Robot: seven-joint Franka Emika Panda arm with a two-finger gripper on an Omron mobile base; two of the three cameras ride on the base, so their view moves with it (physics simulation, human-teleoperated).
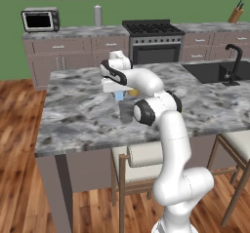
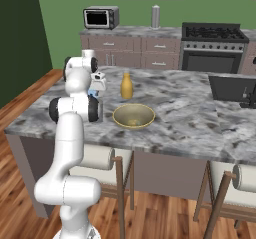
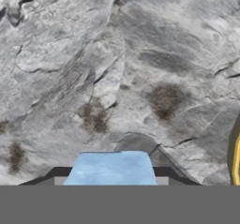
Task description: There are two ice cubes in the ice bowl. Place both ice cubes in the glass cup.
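My gripper (image 1: 118, 94) hangs over the island counter, shut on one pale-blue ice cube (image 1: 118, 97). In the hand view the ice cube (image 3: 112, 168) sits between the dark fingertips (image 3: 174, 173). The glass cup (image 1: 126, 113) stands on the counter just below and slightly right of the cube, and my elbow hides part of it. A grey rounded edge (image 3: 140, 143) behind the cube looks like the cup's rim. In the right base view the gripper (image 2: 92, 91) is left of the yellowish ice bowl (image 2: 133, 116). I cannot make out what lies in the bowl.
A yellow-orange bottle (image 2: 127, 86) stands behind the bowl, close to the right of the gripper. A sink with a black tap (image 1: 233, 64) is set into the counter's far right. Stools stand under the near edge. Stove and microwave are along the back wall.
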